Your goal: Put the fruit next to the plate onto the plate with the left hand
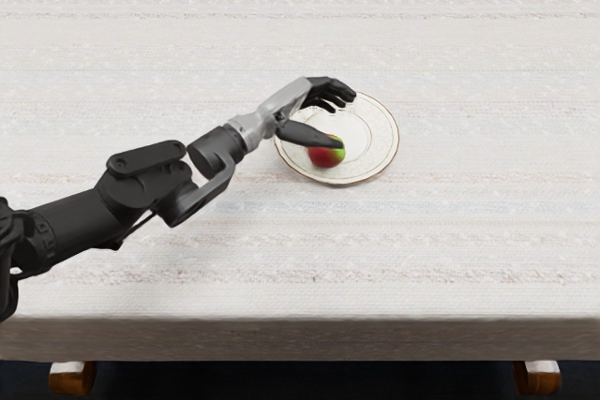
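Observation:
A white plate with a brown rim [377, 119] lies on the table right of centre. A small red and green fruit [326, 153] sits on the plate's near left part, looking slightly blurred. My left hand [319, 111] hovers over the plate's left edge, its arm coming in from the picture's left. The thumb [306, 133] reaches across the top of the fruit and ends over its right side, while the other fingers [334, 94] curl loosely above, well apart from the fruit. The hand holds nothing.
The whitish, cloth-like table [300, 250] surface stretches wide on all sides. Its front edge runs along the bottom, with two table feet showing below.

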`<action>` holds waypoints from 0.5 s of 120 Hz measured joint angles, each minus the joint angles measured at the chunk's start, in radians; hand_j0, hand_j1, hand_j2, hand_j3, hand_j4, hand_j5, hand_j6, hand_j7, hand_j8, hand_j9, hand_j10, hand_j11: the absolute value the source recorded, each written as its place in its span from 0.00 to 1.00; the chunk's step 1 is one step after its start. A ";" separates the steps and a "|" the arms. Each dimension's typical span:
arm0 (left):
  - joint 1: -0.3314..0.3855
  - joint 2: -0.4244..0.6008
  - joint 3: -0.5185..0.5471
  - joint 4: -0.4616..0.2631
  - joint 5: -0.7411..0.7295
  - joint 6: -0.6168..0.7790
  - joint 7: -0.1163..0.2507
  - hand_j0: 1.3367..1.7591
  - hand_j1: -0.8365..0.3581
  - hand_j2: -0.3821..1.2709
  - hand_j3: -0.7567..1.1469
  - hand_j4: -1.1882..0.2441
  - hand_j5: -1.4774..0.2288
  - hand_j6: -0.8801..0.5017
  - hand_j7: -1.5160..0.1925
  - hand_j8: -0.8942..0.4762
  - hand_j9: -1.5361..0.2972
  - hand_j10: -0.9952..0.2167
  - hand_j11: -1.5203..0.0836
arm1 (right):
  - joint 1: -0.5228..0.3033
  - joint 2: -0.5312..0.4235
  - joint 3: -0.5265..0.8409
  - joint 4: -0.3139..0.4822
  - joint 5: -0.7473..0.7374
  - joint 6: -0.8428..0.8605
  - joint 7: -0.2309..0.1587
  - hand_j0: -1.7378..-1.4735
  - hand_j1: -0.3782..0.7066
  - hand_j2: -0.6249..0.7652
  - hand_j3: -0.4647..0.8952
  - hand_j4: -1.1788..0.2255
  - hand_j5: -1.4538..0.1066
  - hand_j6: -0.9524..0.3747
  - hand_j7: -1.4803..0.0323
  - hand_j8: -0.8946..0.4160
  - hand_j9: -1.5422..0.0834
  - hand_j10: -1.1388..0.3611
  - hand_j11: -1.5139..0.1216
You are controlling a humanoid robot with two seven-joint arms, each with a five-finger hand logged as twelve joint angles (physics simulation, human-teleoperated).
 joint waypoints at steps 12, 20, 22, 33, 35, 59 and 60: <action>0.004 0.000 -0.070 0.001 -0.001 0.000 0.000 0.76 0.64 0.28 0.40 0.57 0.59 0.40 0.60 0.42 0.57 0.55 0.64 | 0.000 0.000 0.000 0.000 0.000 0.000 0.000 0.30 0.03 0.45 0.34 0.84 0.93 0.72 0.98 0.68 0.95 0.76 0.93; 0.006 0.000 -0.108 0.000 -0.002 -0.001 0.000 0.76 0.70 0.27 0.40 0.62 0.63 0.43 0.65 0.45 0.62 0.59 0.69 | 0.000 0.000 0.000 0.000 0.000 0.000 0.000 0.30 0.03 0.45 0.34 0.84 0.93 0.72 0.98 0.68 0.95 0.76 0.93; 0.013 0.000 -0.120 0.000 -0.002 -0.002 0.000 0.76 0.71 0.27 0.40 0.63 0.65 0.44 0.66 0.46 0.63 0.60 0.71 | 0.000 0.000 0.000 0.000 0.000 0.000 0.000 0.30 0.03 0.45 0.34 0.84 0.93 0.72 0.98 0.68 0.95 0.76 0.93; 0.046 0.000 -0.183 -0.003 -0.003 -0.007 0.000 0.76 0.79 0.26 0.40 0.69 0.71 0.50 0.73 0.52 0.69 0.66 0.78 | 0.000 0.000 0.000 0.000 0.000 0.000 0.000 0.30 0.03 0.45 0.34 0.84 0.93 0.72 0.98 0.68 0.95 0.76 0.93; 0.052 0.000 -0.192 -0.004 -0.003 -0.008 0.000 0.76 0.81 0.26 0.40 0.70 0.72 0.51 0.74 0.53 0.70 0.68 0.79 | 0.000 0.000 0.000 0.000 0.000 0.000 0.000 0.30 0.03 0.45 0.34 0.84 0.93 0.72 0.98 0.68 0.95 0.76 0.93; 0.147 0.078 -0.331 -0.007 -0.005 -0.075 0.000 0.76 0.91 0.24 0.40 0.77 0.80 0.58 0.82 0.60 0.78 0.76 0.88 | 0.000 0.000 0.000 0.000 0.000 0.000 0.000 0.30 0.03 0.45 0.34 0.84 0.93 0.72 0.98 0.68 0.95 0.76 0.93; 0.151 0.083 -0.336 -0.007 -0.005 -0.077 0.000 0.76 0.91 0.24 0.40 0.77 0.80 0.58 0.82 0.60 0.78 0.76 0.88 | 0.000 0.000 0.000 0.000 0.000 0.000 0.000 0.30 0.03 0.45 0.34 0.84 0.93 0.72 0.98 0.68 0.95 0.76 0.93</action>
